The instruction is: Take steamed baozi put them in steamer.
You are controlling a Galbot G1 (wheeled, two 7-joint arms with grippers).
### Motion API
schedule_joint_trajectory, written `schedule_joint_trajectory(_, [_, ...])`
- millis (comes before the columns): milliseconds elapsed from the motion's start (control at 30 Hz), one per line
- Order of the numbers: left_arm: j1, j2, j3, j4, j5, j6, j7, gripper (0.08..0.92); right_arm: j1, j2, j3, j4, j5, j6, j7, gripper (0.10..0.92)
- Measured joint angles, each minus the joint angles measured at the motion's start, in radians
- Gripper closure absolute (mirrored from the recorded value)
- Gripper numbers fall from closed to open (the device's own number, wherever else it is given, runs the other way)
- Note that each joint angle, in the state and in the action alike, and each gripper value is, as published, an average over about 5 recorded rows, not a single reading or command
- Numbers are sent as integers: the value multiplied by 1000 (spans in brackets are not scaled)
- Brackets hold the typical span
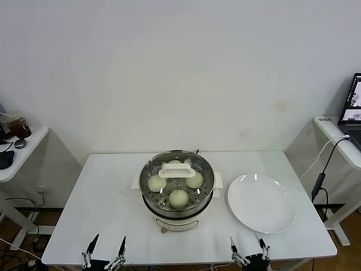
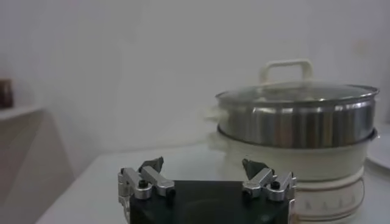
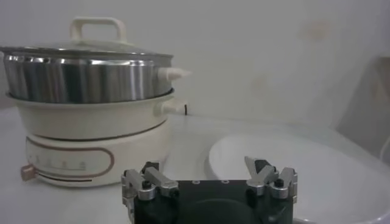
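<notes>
The steamer (image 1: 177, 212) stands at the middle of the white table, its steel pot on a white base. The glass lid with a white handle (image 1: 176, 170) sits on top of it. Through the lid I see baozi on the perforated tray: one at the left (image 1: 157, 183), one at the front (image 1: 179, 198), one at the right (image 1: 194, 180), and one behind the handle, mostly hidden. The steamer also shows in the left wrist view (image 2: 297, 122) and the right wrist view (image 3: 91, 79). My left gripper (image 1: 105, 251) is open and empty at the front left edge. My right gripper (image 1: 248, 248) is open and empty at the front right edge.
An empty white plate (image 1: 262, 202) lies to the right of the steamer; it also shows in the right wrist view (image 3: 317, 164). Side desks stand at the far left (image 1: 17, 155) and far right (image 1: 338, 135), with a laptop and a cable at the right.
</notes>
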State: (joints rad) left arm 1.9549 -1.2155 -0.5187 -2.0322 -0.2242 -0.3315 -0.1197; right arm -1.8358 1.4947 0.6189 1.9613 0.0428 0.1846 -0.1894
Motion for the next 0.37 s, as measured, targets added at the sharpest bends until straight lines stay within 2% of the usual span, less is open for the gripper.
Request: schedule_joint_trajectory(367, [25,-8,-25,34,-36,-45,9,177,-32,-8,-10,13,-4,2,2,203])
